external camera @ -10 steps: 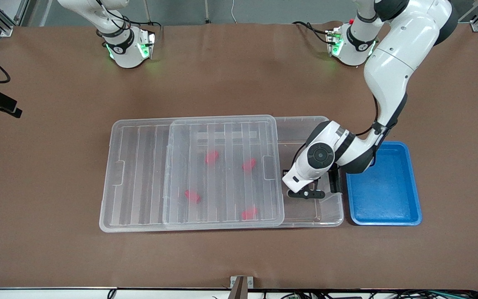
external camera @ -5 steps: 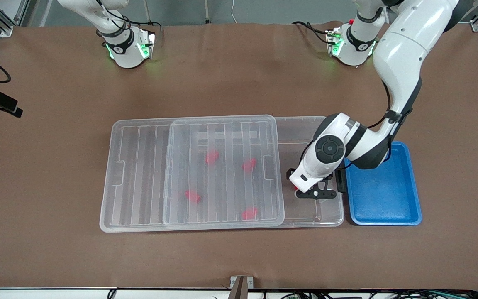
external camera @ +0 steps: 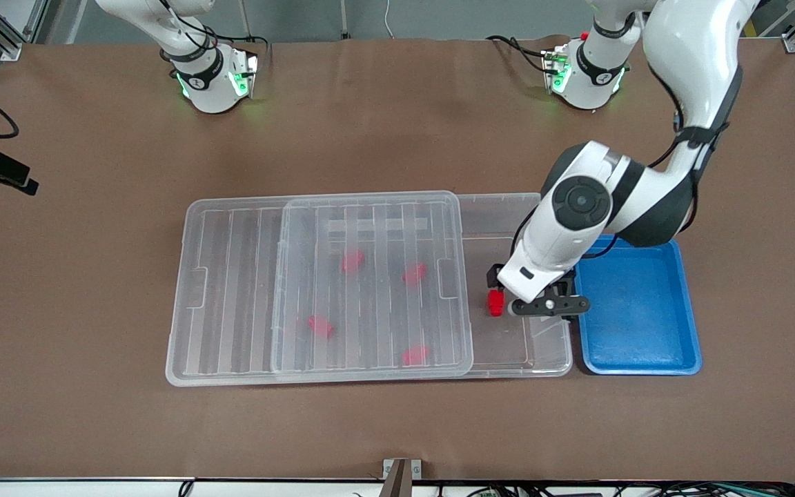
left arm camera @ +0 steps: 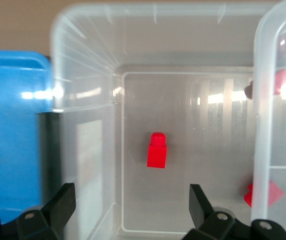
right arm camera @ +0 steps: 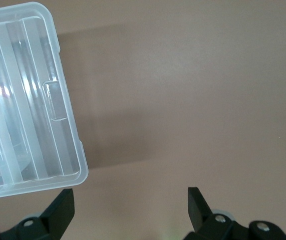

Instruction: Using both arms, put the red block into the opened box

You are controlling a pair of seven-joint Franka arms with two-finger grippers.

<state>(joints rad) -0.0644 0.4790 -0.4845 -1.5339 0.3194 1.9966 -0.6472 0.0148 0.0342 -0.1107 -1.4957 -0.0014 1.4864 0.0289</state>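
Released red block (left arm camera: 157, 150) below lifted jaws.

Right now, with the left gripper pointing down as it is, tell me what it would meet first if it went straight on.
Probably the box floor: the left gripper hangs open over the uncovered end, and the red block lies between the fingers' line, slightly ahead. Depth is unclear, so it might touch the block first.
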